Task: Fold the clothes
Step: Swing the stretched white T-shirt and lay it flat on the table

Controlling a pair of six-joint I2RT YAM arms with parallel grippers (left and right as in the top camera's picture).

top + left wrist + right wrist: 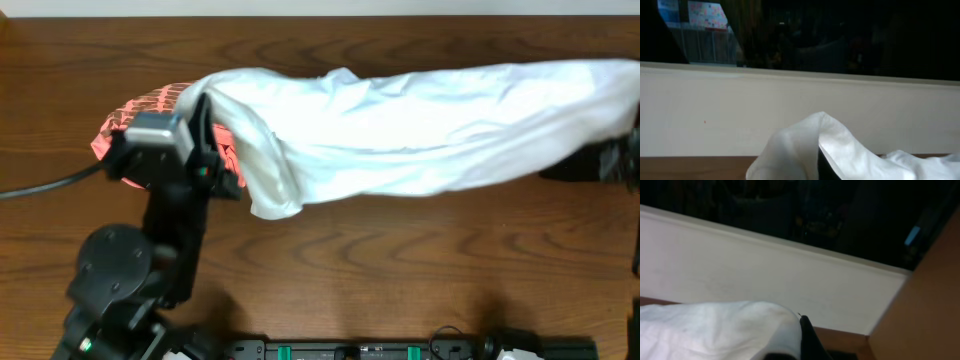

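Above the wooden table (400, 260), left gripper (206, 118) and right gripper (628, 145) each clench the stretched white T-shirt (420, 125).

White T-shirt (420, 125) stretched wide, bunched; coral-pink shirt (140, 103) partly under left end.

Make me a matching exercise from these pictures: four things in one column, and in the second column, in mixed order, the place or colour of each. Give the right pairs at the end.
Things:
1. white T-shirt
2. coral-pink shirt
3. black cable
4. table

Place or colour:
A. brown wood with visible grain
B. comes in from the left edge of the overhead view
C. stretched wide from left to right
D. at the left, partly hidden by white cloth

Right pairs: 1-C, 2-D, 3-B, 4-A.
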